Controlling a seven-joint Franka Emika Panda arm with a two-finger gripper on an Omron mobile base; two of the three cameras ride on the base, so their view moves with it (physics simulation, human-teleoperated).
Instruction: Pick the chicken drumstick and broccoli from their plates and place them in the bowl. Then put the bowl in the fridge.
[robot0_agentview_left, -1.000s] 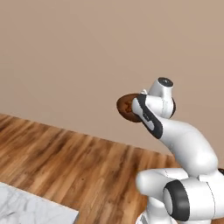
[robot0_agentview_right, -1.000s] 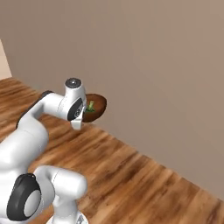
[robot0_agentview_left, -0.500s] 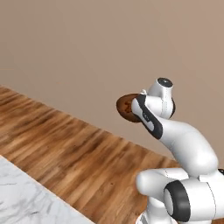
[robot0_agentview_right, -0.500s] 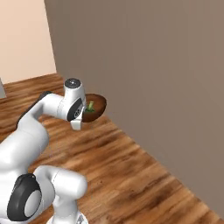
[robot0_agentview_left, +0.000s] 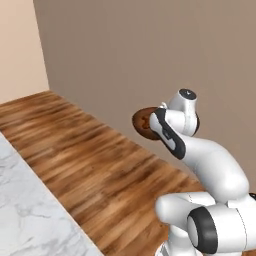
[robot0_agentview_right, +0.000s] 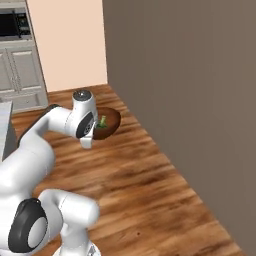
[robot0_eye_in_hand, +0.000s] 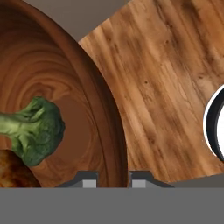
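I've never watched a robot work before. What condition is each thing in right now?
bowl: held up off the floor by its rim.
broccoli: lying inside the bowl.
chicken drumstick: inside the bowl, beside the broccoli.
end effector: shut on the bowl's rim.

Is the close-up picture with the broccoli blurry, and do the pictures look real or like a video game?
Hand view: sharp, with the broccoli and the bowl wood grain crisp, no glare. Left base view: flat, even light, plain wall, game-like. Right base view: the floor boards look smooth, no strong shadows.
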